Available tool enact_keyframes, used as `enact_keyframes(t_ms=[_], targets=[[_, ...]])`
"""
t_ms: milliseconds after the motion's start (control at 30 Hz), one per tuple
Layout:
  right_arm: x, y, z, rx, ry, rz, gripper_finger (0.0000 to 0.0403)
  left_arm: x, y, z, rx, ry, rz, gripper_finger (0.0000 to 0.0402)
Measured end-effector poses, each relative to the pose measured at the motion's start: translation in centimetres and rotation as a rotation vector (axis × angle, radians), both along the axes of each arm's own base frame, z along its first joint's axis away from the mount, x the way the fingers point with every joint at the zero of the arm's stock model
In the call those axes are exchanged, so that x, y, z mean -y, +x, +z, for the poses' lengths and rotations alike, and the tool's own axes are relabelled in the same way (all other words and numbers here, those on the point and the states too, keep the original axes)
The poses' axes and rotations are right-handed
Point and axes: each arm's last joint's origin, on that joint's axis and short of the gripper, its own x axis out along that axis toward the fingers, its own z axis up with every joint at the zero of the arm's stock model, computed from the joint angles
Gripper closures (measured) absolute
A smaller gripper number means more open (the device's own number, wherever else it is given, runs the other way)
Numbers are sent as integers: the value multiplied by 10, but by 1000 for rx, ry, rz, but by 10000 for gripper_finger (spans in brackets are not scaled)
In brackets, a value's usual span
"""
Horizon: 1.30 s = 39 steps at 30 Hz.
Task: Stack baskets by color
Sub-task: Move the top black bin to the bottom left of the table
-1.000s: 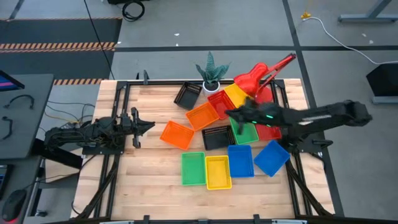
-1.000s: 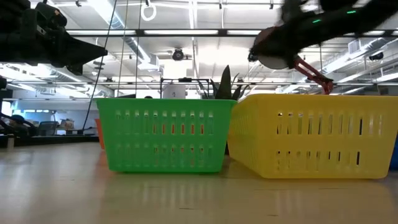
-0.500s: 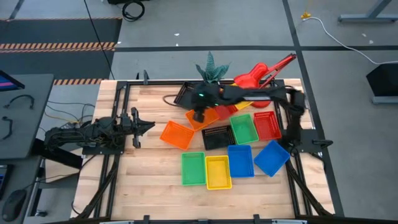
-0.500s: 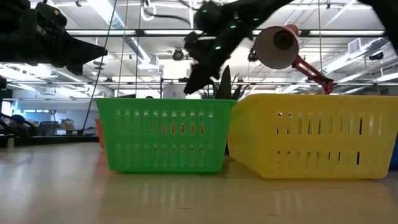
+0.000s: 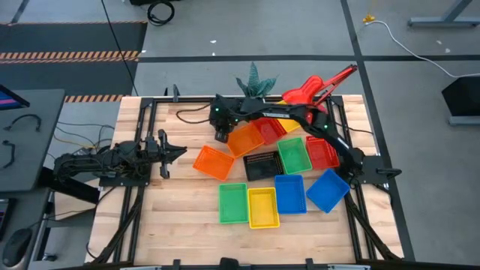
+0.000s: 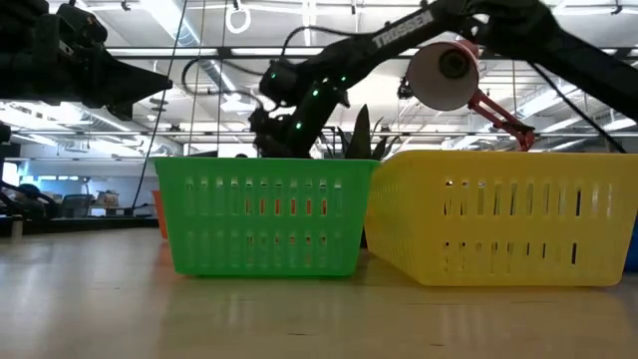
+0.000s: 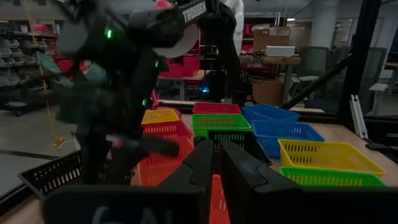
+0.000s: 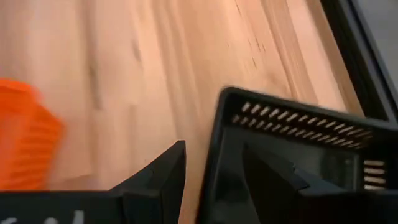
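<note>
1. Black mesh-sided plastic basket point(image 8: 292, 155), table's back edge, just left of the plant: largely hidden beneath the right arm from above, cut off in the wrist view; long axis hard to make out.
2. Right gripper point(image 8: 214, 180): fingers spread, straddling the basket's near wall, nothing clamped.
3. Left gripper point(image 7: 214, 163), left table edge: fingers nearly together, empty.

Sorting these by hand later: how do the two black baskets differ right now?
The far black basket sits at the table's back edge under the open right gripper; the middle black basket lies among coloured baskets, with no gripper over it. Both are black mesh baskets, unstacked.
</note>
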Motion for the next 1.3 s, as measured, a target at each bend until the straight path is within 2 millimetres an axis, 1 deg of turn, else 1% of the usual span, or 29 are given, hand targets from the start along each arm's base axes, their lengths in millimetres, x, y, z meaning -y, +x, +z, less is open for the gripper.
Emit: enact_keyframes(t_ms=[100, 233, 367, 533, 733, 933, 1033, 1200, 1300], targets=[[2, -1, -6, -54, -47, -32, 239, 0, 0, 0, 0, 0, 0, 371], [7, -5, -6, -72, -27, -30, 253, 0, 0, 0, 1, 0, 0, 365], [15, -9, -7, -82, 1, -30, 290, 0, 0, 0, 0, 0, 0, 363], [15, -11, -8, -96, 13, 58, 335, 0, 0, 0, 0, 0, 0, 370], [1, -7, -9, -136, -41, 184, 387, 0, 0, 0, 1, 0, 0, 373], [-17, 0, -6, -142, -126, 267, 390, 0, 0, 0, 1, 0, 0, 365], [-25, 3, 2, -131, -175, 272, 390, 0, 0, 0, 1, 0, 0, 368], [-36, 12, 22, 3, -231, 293, 391, 0, 0, 0, 1, 0, 0, 375], [-46, 20, 27, 94, -215, 315, 391, 0, 0, 0, 0, 0, 0, 376]])
